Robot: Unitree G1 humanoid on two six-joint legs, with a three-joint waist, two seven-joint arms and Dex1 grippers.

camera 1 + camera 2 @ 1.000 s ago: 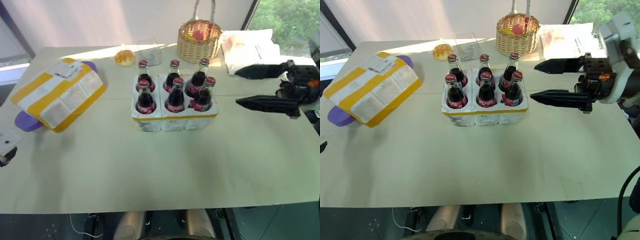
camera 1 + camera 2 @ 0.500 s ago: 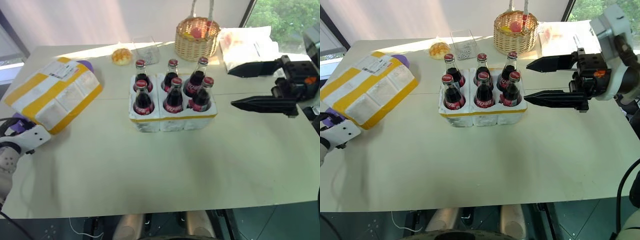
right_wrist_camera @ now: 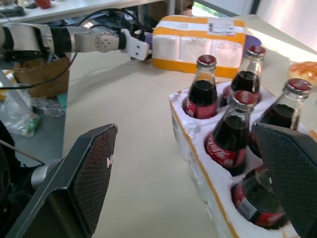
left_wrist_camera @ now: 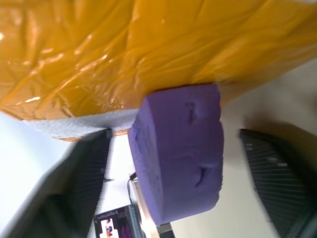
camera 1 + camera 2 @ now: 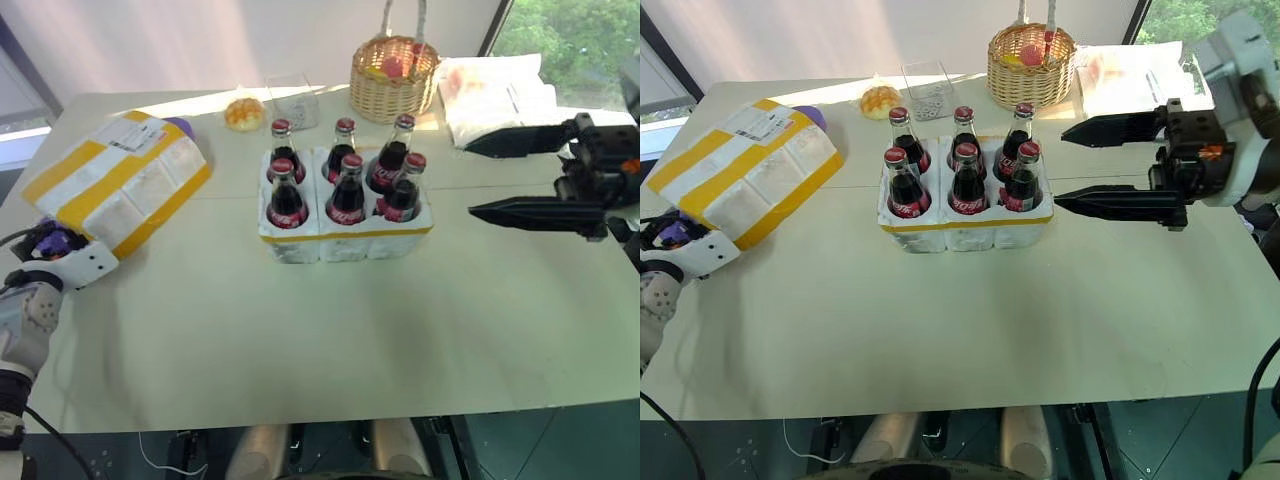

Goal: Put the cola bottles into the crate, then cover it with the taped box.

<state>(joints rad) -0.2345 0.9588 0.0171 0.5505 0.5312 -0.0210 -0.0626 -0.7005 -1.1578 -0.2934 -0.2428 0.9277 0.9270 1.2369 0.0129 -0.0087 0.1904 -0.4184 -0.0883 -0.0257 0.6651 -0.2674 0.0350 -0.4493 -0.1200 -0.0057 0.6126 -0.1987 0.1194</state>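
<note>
So the left pincer (image 4: pixel 168 173) sits half-open around a purple block (image 4: pixel 178 163) on the end of the taped box (image 5: pixel 118 190), left of the crate (image 5: pixel 345 235); right pincer (image 5: pixel 1100 165) wide open, empty.

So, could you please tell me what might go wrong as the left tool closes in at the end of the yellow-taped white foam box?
1. The left tool straddles the purple foam block, not the yellow-taped white foam box it is fixed to; closing may grab the block.
2. Pulling the block would move the box with it.
3. The six red-capped glass cola bottles stick up out of the white foam crate; a low box could topple them.
</note>
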